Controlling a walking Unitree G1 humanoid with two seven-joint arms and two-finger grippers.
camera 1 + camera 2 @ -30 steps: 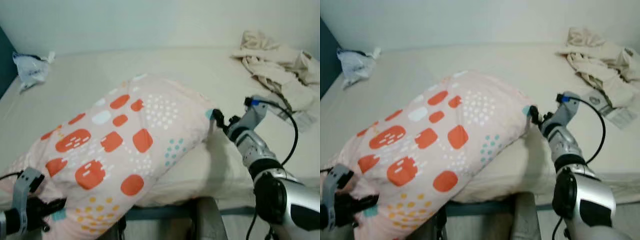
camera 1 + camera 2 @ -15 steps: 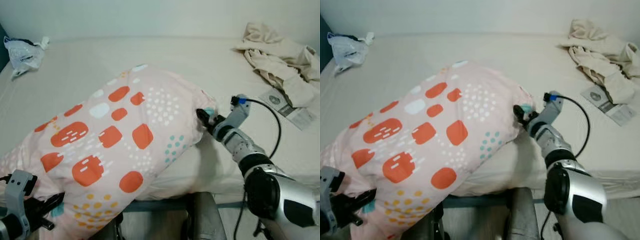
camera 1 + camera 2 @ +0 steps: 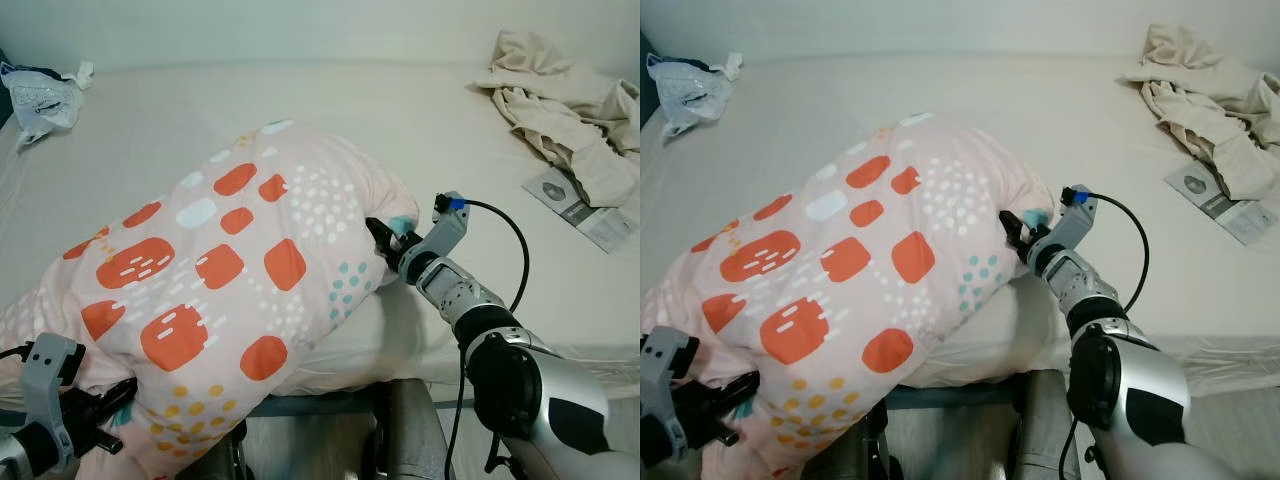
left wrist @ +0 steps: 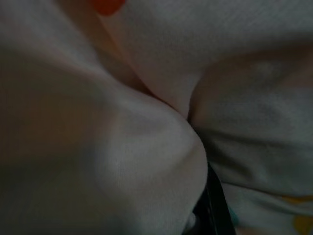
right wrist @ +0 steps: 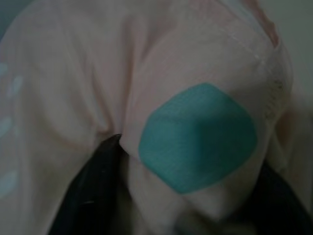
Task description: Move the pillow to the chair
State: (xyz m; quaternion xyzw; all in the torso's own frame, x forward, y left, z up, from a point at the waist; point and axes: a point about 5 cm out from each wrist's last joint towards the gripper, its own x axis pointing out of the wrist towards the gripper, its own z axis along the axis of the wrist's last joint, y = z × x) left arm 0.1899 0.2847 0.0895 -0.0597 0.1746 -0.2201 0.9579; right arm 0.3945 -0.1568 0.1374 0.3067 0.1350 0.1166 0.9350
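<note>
Both grippers, left gripper (image 3: 110, 415) and right gripper (image 3: 385, 240), are open at the pillow (image 3: 220, 290) over the bed (image 3: 420, 110).

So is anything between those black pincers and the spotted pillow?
No. The right pincer is open around a corner of the pink pillow with orange patches, and the left pincer is open at its near end.

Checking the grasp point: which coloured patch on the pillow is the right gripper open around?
The right gripper is open around the teal patch at the pillow corner, not the orange blotches.
</note>
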